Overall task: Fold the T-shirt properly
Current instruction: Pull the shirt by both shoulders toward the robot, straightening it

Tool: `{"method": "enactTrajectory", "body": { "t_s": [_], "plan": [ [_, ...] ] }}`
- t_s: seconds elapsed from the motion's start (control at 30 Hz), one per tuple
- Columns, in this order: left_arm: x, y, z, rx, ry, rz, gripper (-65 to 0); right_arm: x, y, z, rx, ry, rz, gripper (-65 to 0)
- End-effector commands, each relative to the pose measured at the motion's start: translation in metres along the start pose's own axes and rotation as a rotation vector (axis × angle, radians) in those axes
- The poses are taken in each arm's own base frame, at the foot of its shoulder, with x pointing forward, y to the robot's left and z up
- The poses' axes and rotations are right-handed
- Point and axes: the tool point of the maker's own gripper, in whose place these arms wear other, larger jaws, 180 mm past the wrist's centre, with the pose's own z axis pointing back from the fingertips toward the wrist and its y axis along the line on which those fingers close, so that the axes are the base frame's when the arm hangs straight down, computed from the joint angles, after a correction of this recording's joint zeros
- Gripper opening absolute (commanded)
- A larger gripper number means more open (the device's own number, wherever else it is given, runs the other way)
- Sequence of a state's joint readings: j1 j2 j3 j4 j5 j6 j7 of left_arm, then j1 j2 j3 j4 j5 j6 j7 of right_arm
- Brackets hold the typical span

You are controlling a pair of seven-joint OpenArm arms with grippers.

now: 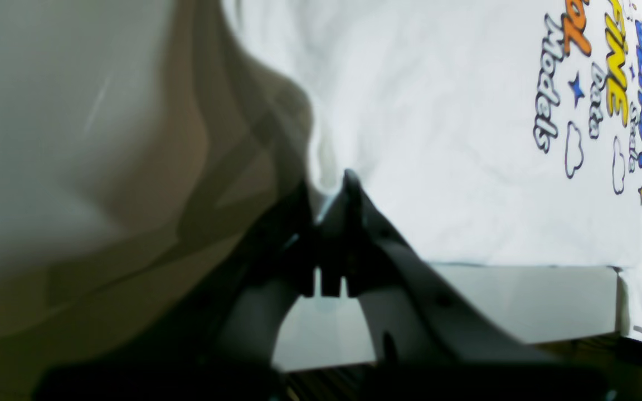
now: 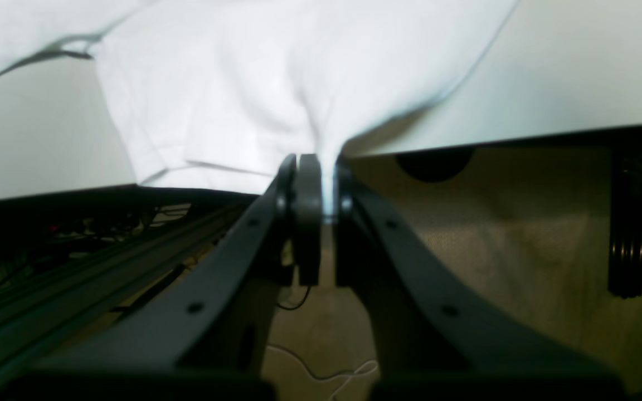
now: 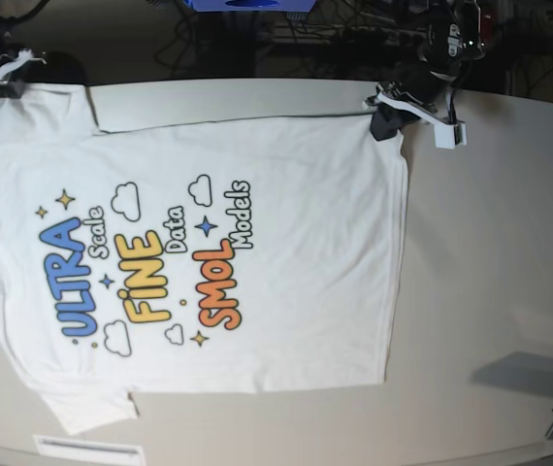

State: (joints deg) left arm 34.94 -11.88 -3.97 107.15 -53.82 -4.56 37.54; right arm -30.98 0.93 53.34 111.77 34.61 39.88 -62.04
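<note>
Both black grippers, left (image 1: 329,195) and right (image 2: 321,178), clamped on large white printed cotton T-shirt (image 3: 286,184); best lift evenly, keeping edge taut.

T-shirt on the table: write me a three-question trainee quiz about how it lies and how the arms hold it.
1. True or false: the T-shirt lies print side up on the table.
2. Which word of the print is orange? A) ULTRA B) FINE C) SMOL
3. Fill in: the left gripper pinches a corner at the shirt's ____ edge.

Key:
1. True; the coloured lettering faces the base camera.
2. C.
3. Hem; the right gripper has its jaws closed on white cloth at the opposite, sleeve end, at the table's edge.
</note>
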Motion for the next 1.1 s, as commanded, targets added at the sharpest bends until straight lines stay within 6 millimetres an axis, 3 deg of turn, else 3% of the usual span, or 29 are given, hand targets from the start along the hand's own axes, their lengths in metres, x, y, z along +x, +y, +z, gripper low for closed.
{"method": "enactTrajectory", "body": {
  "t_s": [0.0, 0.1, 0.3, 0.57, 1.07],
  "plan": [
    [0.01, -0.001, 0.004, -0.006, -0.033, -0.012, -65.0, 0.005, -0.003, 0.005, -0.008, -0.019, 0.015, -65.0],
    [0.017, 0.005, 0.01, 0.01, -0.055, -0.008, -65.0, 0.006, -0.003, 0.005, -0.009, -0.02, 0.018, -65.0],
    [0.033, -0.011, 0.017, -0.022, -0.101, -0.035, -65.0, 0.019, -0.004, 0.003, -0.01, -0.048, 0.032, -65.0],
    [0.038, -0.021, 0.016, -0.07, -0.117, 0.024, -65.0, 0.045, -0.011, 0.004, -0.025, -0.089, 0.09, -65.0],
    [0.089, -0.046, 0.004, -0.185, -0.212, 0.191, -65.0, 0.099, -0.025, 0.001, -0.068, -0.108, 0.146, -65.0]
  ]
}}
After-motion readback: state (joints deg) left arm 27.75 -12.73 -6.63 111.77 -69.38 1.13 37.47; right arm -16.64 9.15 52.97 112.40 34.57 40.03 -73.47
